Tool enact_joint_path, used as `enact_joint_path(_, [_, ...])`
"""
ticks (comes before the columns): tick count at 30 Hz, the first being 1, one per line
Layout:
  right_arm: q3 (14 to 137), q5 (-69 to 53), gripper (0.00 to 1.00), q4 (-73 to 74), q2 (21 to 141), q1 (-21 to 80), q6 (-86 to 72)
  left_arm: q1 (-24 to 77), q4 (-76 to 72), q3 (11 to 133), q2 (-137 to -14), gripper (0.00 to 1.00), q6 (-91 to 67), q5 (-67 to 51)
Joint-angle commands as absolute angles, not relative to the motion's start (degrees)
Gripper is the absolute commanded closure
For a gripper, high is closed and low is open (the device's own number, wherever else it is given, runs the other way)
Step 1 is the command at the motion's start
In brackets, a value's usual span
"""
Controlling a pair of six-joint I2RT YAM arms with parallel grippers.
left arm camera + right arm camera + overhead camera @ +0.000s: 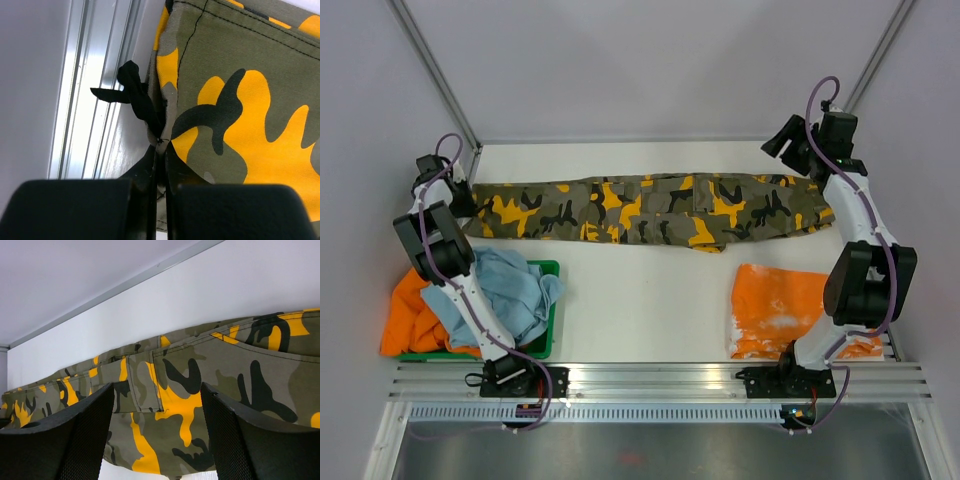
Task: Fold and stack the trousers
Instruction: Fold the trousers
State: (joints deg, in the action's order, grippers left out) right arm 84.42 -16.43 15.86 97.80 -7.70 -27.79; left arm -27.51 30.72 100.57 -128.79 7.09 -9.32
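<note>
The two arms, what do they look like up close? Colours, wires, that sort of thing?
Both the left arm and right arm are slim white tubes joined by chunky black housings, each with a lilac cable looping alongside. Their black bases sit on a silver rail. The left gripper and right gripper have broad black fingers; the right one's show a fine mesh texture.
</note>
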Motion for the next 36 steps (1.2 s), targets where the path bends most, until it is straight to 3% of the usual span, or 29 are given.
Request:
enact_joint_path(1, [83.59,-13.54,0.24,17.93,93.79,-7.56,-25.84,-27.42,26.65,96.87,-122.53,0.98,7.21,-6.6])
enact_joint_path(6, [79.72,-12.74,0.24,18.19,91.76,-7.65,-25.31,-27.07,21.99,93.61,-111.74,0.98,6.77,-4.22])
enact_joint_path(11, [73.57,-13.62,0.24,17.05,88.77,-7.56,-24.7,-25.85,12.75,85.18,-102.05,0.98,1.61,-12.03])
enact_joint_path(20, [59.69,-14.85,0.23,13.89,84.99,-7.56,-27.07,-7.66,15.03,83.24,-94.84,0.98,-1.84,-2.2])
enact_joint_path(28, [53.71,-17.49,0.23,10.82,83.41,-7.56,-26.81,11.4,22.33,85.51,-94.39,0.98,-16.96,7.2])
enact_joint_path(36, [55.72,-16.43,0.16,14.23,85.69,-7.73,-26.8,29.16,21.97,96.84,-105.18,0.98,-21.44,10.79])
